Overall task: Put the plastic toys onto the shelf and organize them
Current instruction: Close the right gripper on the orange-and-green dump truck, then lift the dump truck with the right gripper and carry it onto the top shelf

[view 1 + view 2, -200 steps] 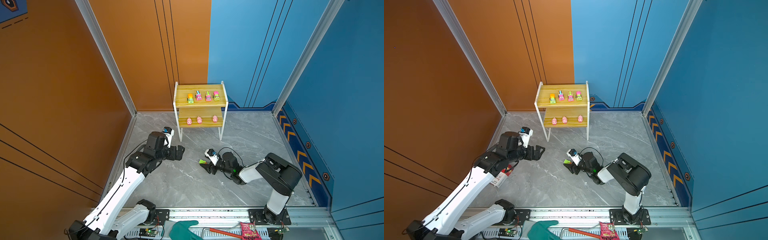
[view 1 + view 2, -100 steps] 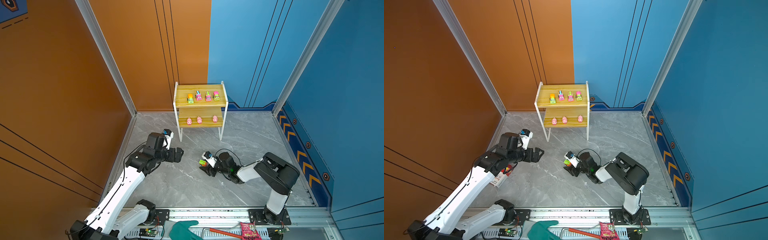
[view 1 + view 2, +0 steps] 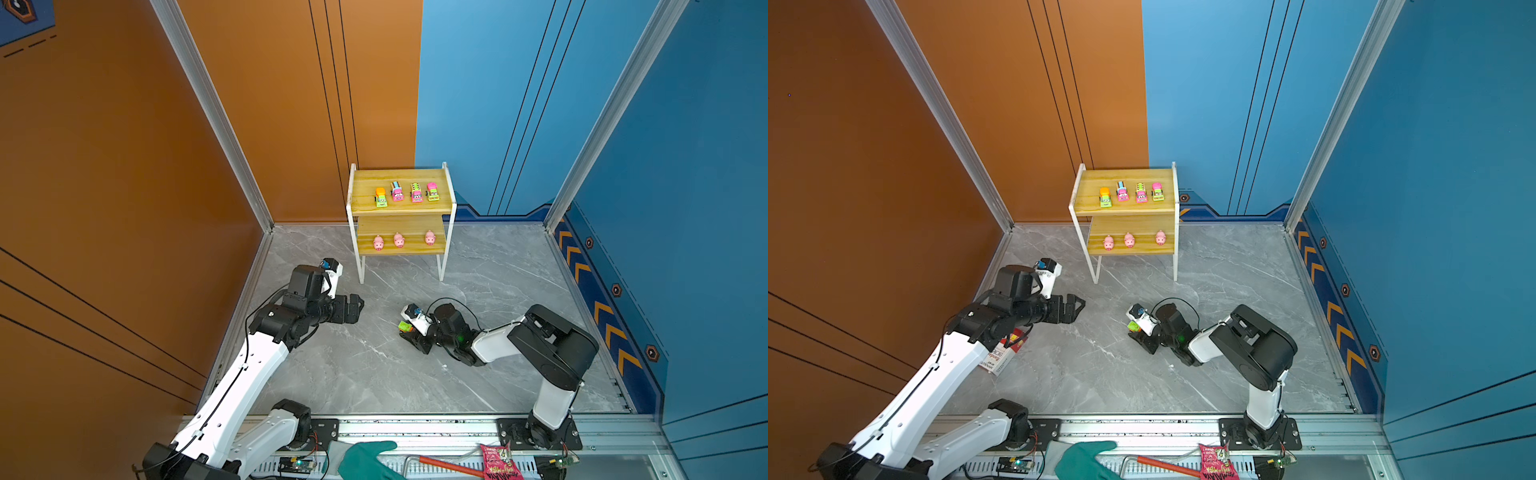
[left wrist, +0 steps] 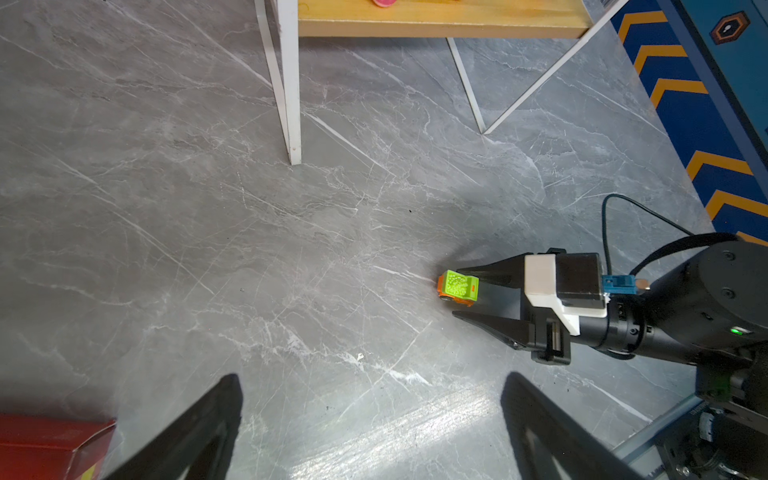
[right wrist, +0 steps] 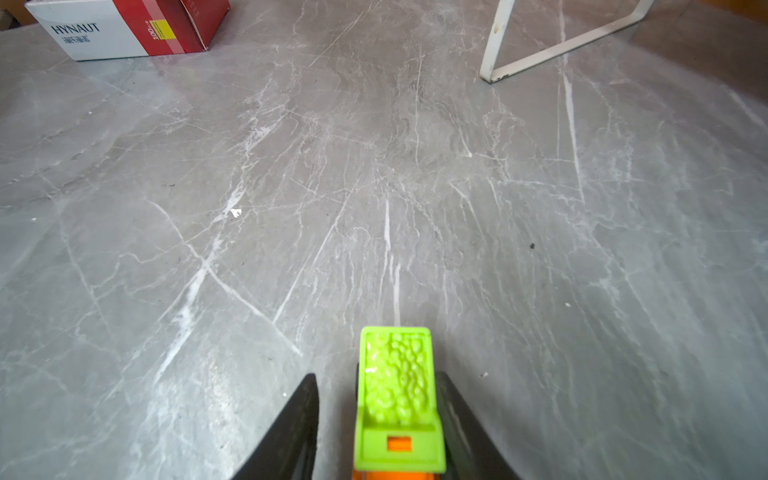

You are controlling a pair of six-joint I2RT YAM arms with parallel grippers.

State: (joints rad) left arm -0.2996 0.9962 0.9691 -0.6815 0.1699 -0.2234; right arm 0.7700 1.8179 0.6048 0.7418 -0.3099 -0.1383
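Right gripper [image 4: 455, 293] narrow astride the green truck [image 5: 397, 395], unclamped, seemingly touching one side; left gripper [image 4: 370, 376] wide.

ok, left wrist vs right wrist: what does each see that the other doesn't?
Left wrist only: the right gripper seen from outside, jaws open either side of the green-and-orange truck; the left gripper, open and empty; the lower board of the shelf.
Right wrist only: the HYNAUT print on the red-and-white box; a close look at the gap between one jaw and the truck.
Both: the truck, the box, the grey floor, white shelf legs.
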